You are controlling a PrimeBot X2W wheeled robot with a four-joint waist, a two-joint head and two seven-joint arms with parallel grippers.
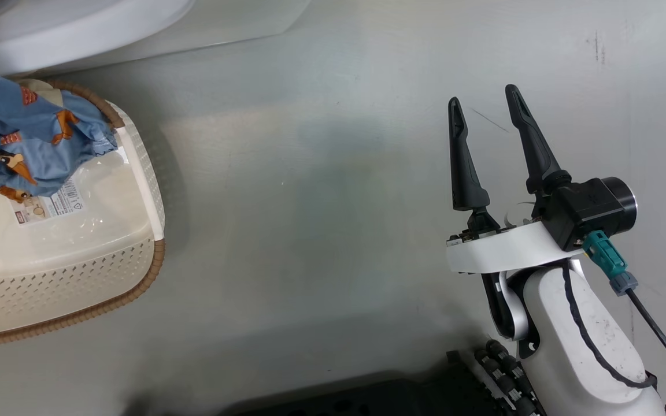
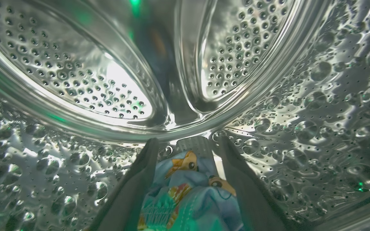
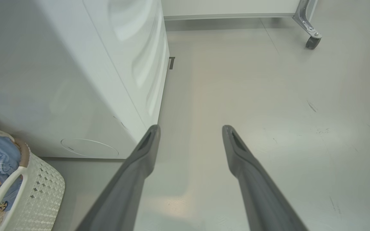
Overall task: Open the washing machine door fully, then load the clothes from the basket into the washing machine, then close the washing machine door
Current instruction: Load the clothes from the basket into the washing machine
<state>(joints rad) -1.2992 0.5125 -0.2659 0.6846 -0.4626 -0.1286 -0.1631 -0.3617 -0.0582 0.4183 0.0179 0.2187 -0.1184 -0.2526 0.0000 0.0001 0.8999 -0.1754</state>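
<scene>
Straddling clothes point(image 2: 188, 195) inside the washing machine point(image 2: 75, 64), left gripper point(image 2: 188, 141) gapes.

The basket point(image 1: 154, 190) stands on the floor point(image 1: 321, 202) at the left, with the clothes point(image 1: 26, 138) heaped in its far part and hanging over the far rim. The right gripper point(image 1: 483, 95) is over the floor at the right, well apart from the basket, with bare floor between them. The basket sits just before the front of the washing machine point(image 3: 59, 80), and a caster point(image 3: 310, 41) stands far off to the right. The left gripper point(image 2: 188, 141) is inside the drum point(image 2: 300, 128), with a garment point(image 2: 188, 192) lying between its fingers point(image 2: 133, 186) on the drum's lower wall
</scene>
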